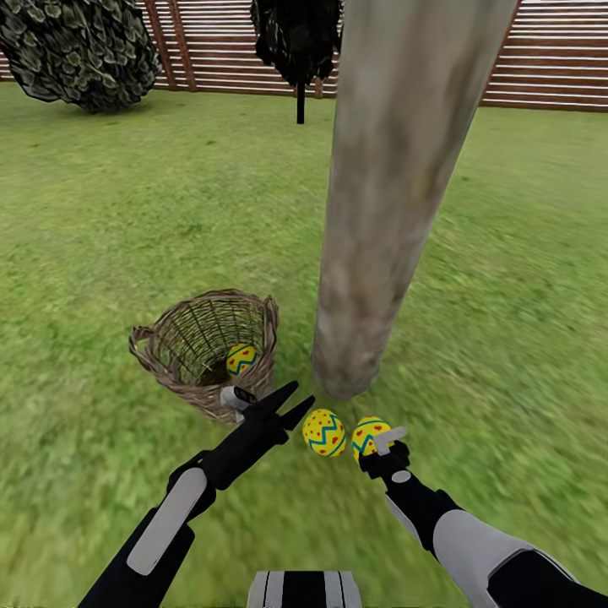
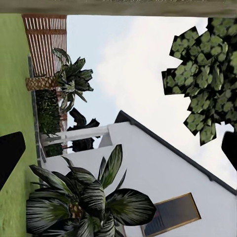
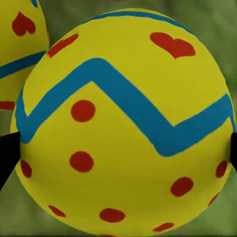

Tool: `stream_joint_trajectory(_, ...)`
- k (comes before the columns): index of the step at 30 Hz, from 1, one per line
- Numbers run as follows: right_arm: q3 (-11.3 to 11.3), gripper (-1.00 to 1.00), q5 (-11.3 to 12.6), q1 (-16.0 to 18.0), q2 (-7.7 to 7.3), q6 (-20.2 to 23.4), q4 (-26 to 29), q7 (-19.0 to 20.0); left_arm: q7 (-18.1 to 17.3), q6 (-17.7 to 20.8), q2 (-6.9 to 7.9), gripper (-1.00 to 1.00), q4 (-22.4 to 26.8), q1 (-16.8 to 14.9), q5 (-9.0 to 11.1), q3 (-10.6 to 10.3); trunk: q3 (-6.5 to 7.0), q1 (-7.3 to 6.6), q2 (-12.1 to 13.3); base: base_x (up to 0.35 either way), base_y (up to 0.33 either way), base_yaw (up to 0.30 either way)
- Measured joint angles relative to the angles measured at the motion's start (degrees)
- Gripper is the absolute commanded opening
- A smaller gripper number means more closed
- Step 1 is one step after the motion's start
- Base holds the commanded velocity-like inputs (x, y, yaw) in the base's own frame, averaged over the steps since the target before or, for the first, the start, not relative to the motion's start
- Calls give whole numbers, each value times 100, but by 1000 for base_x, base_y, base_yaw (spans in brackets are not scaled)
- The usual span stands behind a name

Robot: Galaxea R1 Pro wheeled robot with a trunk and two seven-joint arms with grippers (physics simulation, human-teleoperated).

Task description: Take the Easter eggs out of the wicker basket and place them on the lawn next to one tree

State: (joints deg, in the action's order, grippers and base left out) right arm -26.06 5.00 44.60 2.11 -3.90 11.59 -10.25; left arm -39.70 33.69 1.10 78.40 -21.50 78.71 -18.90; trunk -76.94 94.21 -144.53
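The wicker basket (image 1: 169, 355) stands on the lawn (image 1: 127, 236) just left of the thick pale tree (image 1: 380, 211). One Easter egg (image 1: 241, 359) lies inside the basket. A second egg (image 1: 324, 432) rests on the grass at the foot of the trunk. Beside it, a third egg (image 1: 368, 429) sits between the fingers of my right gripper (image 1: 377, 442), low at the grass; up close this egg (image 3: 123, 123) touches both fingertips (image 3: 7, 158). My left gripper (image 1: 299, 395) hovers open and empty between the basket and the second egg.
A brown slat fence (image 1: 549, 59) closes the far end of the garden. A round bush (image 1: 80, 51) and a thin dark-leaved tree (image 1: 300, 42) stand before it. Open grass spreads left and right. The left wrist view faces a white house (image 2: 148, 177) and sky.
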Motion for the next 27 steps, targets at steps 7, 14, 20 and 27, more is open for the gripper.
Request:
stream_joint_trajectory(7, 0, -100, 0, -1, -3, -1, 0, 0, 0, 0, 0, 100, 1, 0, 5, 0, -155, 18, -9, 0, 0, 0)
stream_joint_trajectory(14, 0, -100, 0, 0, 9, -9, 1, 0, 0, 0, 0, 100, 0, 0, 6, 0, -310, 36, -19, 0, 0, 0)
stream_joint_trajectory(20, 0, -100, 0, 0, 9, -9, 9, 0, 0, 0, 0, 100, 0, 0, 7, 0, -443, 51, -27, 0, 0, 0)
stream_joint_trajectory(27, 52, -100, -73, 6, 0, -17, 180, -20, 1, 0, 1, 100, 0, 1, 7, 2, -598, 64, -39, 0, 0, 0)
